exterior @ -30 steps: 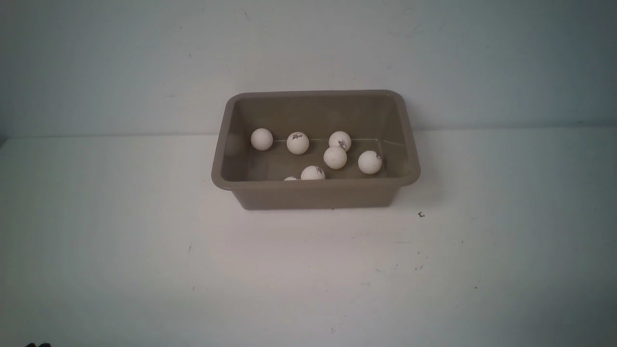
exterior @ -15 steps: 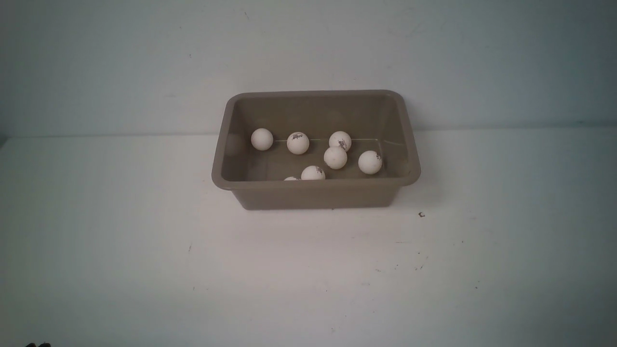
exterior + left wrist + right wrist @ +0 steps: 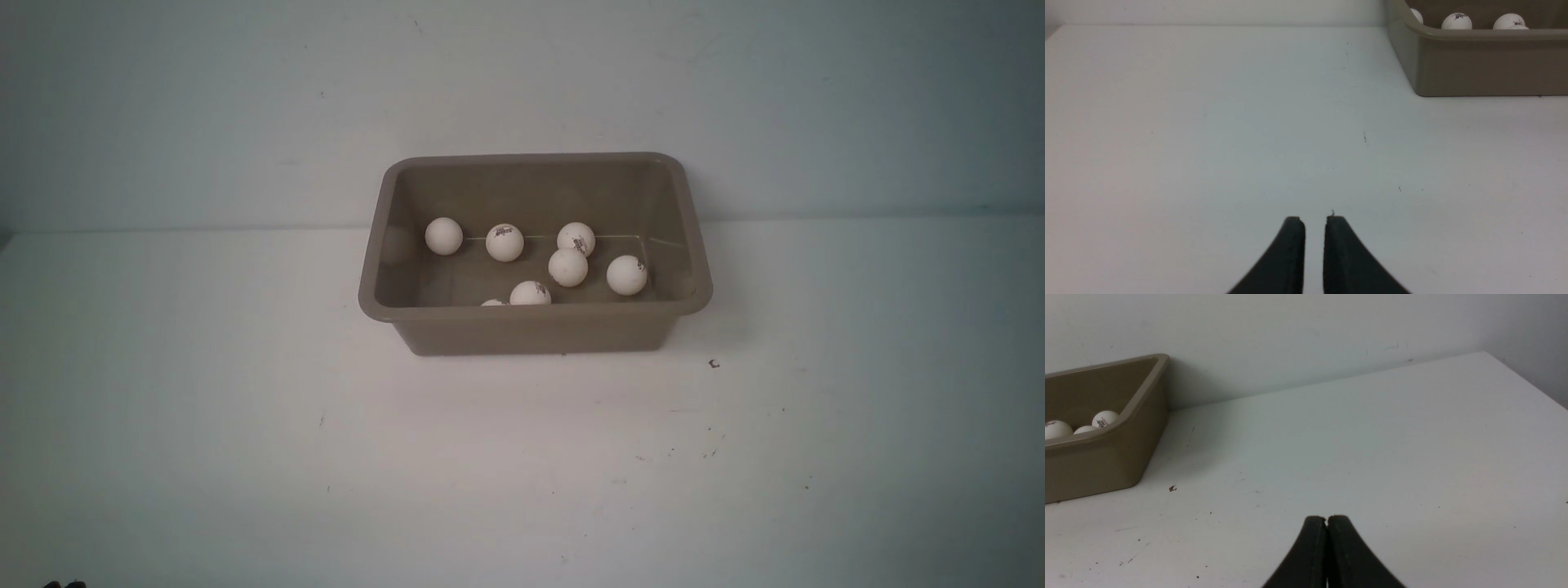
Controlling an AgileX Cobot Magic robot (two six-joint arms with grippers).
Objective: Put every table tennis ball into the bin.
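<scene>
The bin (image 3: pixel 539 331) stands at the middle back of the white table, near the wall. Several table tennis balls (image 3: pixel 567 267) lie on its floor; one at the front wall (image 3: pixel 493 303) shows only its top. No ball shows on the table. In the left wrist view my left gripper (image 3: pixel 1315 220) hovers over bare table, its fingers a narrow slit apart with nothing between; the bin (image 3: pixel 1486 65) and balls (image 3: pixel 1456 21) lie well beyond it. My right gripper (image 3: pixel 1326 518) is shut and empty, far from the bin (image 3: pixel 1098 465) and its balls (image 3: pixel 1105 418).
The white table (image 3: pixel 245 457) spreads wide in front of and on both sides of the bin. A pale wall (image 3: pixel 522 82) rises right behind it. Small dark specks (image 3: pixel 713 364) dot the tabletop. The table's far right edge (image 3: pixel 1527 379) shows in the right wrist view.
</scene>
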